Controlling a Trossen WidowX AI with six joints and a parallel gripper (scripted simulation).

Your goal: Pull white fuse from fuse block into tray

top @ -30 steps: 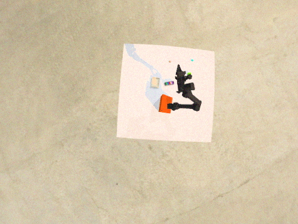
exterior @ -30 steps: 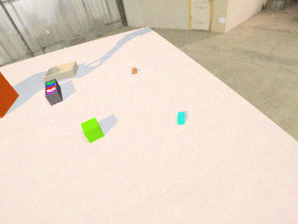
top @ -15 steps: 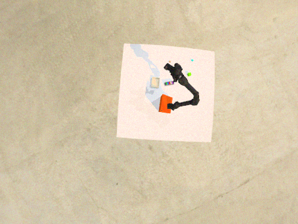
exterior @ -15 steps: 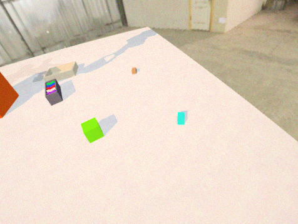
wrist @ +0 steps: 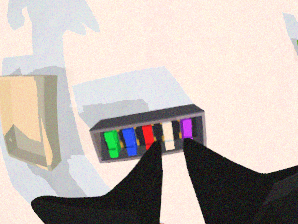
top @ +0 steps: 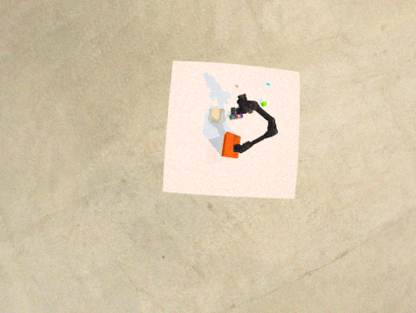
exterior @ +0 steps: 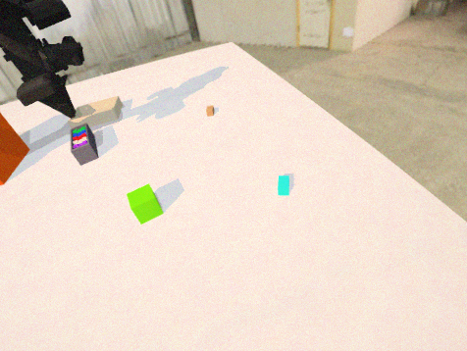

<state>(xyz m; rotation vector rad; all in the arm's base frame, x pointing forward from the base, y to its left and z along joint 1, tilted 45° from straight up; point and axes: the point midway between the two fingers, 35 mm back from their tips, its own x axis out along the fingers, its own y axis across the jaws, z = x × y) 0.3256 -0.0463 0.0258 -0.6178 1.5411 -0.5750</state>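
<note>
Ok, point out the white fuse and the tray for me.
White fuse (wrist: 168, 135): wrist view, middle of its top.
Tray (top: 221, 115) (exterior: 100, 117) (wrist: 55, 120): top, exterior and wrist views, on its wall.

1. A bright green cube (top: 264, 103) (exterior: 145, 204) (wrist: 297, 44) sits on the desk, casting a soft shadow; the wrist view catches only a sliver of it.
2. A small cyan block (top: 268, 84) (exterior: 284, 185), well apart from the cube, also rests there.
3. A tiny orange-brown block (top: 237, 86) (exterior: 210, 111) stands apart from both, farther back in the exterior view.
4. The desk (top: 197, 175) (exterior: 245, 270) (wrist: 240, 60) has a pale pink, four-sided top.
5. A mottled, beige-gray floor (top: 87, 219) (exterior: 417, 147) surrounds it.
6. Behind, a ribbed, grayish wall (exterior: 132, 29) meets a plain section holding a pale door (exterior: 314, 22) with yellowish edging.
</note>
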